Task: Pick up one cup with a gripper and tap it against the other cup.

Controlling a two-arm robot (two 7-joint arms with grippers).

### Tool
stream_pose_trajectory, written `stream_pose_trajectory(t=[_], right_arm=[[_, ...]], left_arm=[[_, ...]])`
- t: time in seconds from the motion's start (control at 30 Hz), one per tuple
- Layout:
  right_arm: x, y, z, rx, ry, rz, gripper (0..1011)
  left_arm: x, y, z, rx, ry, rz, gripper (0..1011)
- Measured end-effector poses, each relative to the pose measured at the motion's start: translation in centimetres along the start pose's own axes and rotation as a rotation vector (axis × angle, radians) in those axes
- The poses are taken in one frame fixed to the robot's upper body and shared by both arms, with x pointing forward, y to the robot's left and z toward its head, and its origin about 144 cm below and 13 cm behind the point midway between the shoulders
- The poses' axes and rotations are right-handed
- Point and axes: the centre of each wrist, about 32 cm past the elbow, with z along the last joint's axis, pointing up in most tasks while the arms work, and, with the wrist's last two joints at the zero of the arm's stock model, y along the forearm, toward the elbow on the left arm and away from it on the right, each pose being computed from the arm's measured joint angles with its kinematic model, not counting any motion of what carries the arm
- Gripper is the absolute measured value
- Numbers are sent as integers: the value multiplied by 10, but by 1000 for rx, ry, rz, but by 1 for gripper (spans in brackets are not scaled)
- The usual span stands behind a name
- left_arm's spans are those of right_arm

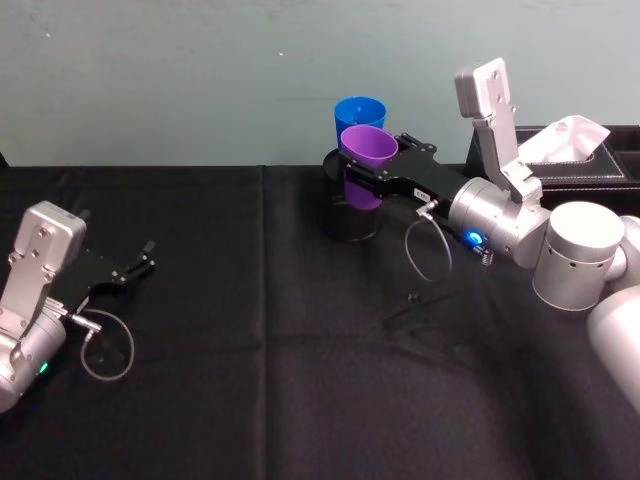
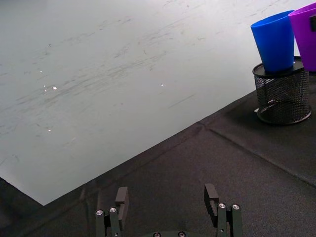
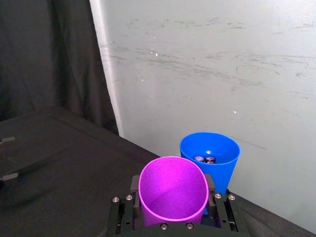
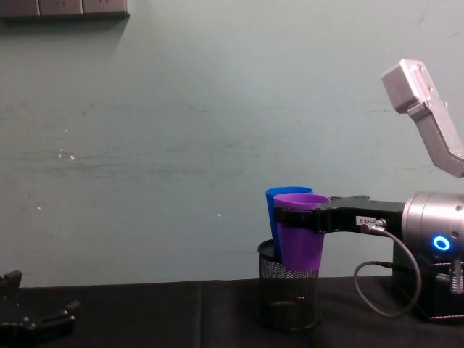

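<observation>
While clamped on purple cup [image 4: 301, 246] at mid-wall, right pincer [image 1: 362, 172]: raised off desk [image 1: 250, 350], cup just in front of blue cup [image 1: 360, 112], contact not discernible. Blue cup seated on black mesh holder [image 4: 288, 297]. Left pincer [image 1: 147, 256]: parked low at left, fingers apart.

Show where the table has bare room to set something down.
Free: the tablecloth between the left gripper and the mesh pen holder, and the front centre. Crowded: back right, where the right gripper holds the purple cup by the blue cup.
</observation>
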Motion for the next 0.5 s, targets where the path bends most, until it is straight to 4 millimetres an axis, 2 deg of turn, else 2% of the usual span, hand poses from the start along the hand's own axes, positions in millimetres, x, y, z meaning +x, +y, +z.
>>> stream_pose_trajectory(t=[0.5], right_arm=[[9, 15, 3, 5, 7, -8, 731]], left_arm=[[0, 0, 0, 0, 0, 0, 1000]])
